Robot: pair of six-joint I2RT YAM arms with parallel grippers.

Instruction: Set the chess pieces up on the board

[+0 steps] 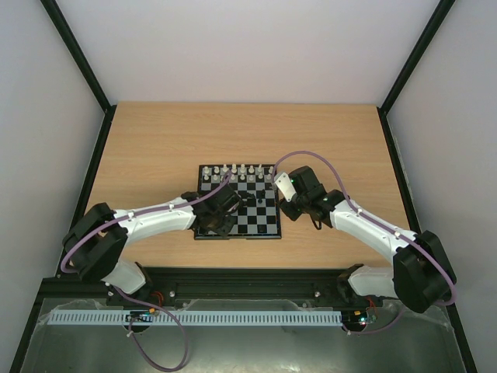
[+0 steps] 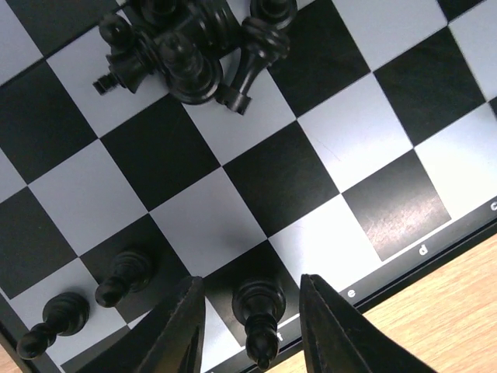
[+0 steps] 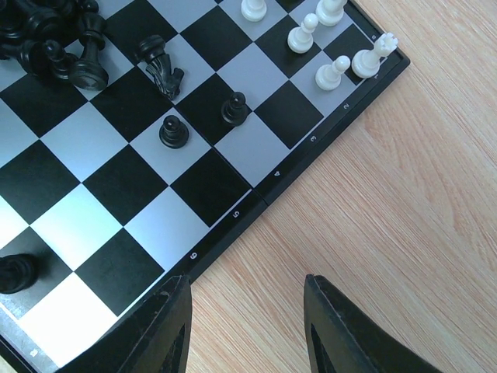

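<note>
Pale walls (image 1: 248,47) stand around a light wooden table (image 1: 155,148), and the chessboard (image 1: 256,216) lies near the middle of it, in front of both arms. White pieces (image 1: 237,172) stand upright in two rows along the far edge of the board.

In its wrist view, the left gripper (image 2: 251,291) is low over the near left part of the board, at the edge with the small letters. Its fingers (image 2: 182,334) are a little apart. One black piece (image 2: 260,307) stands upright between them on a dark square of the edge row, with a narrow gap on each side, so the fingers do not pinch it. I cannot tell what kind of piece it is. Two black pawns (image 2: 124,276) stand near it, to the left in that view. Farther up the board, a heap of black pieces (image 2: 186,54) lies in disorder over several squares, some upright and some fallen.

The right gripper (image 3: 247,284) hangs over bare wood just beside the right edge of the board, the edge with the numbers. Its fingers are spread wide and nothing is between them. On the squares before it, a black knight (image 3: 161,70) lies on its side, with two upright black pieces (image 3: 173,132) near it on neighbouring squares
</note>
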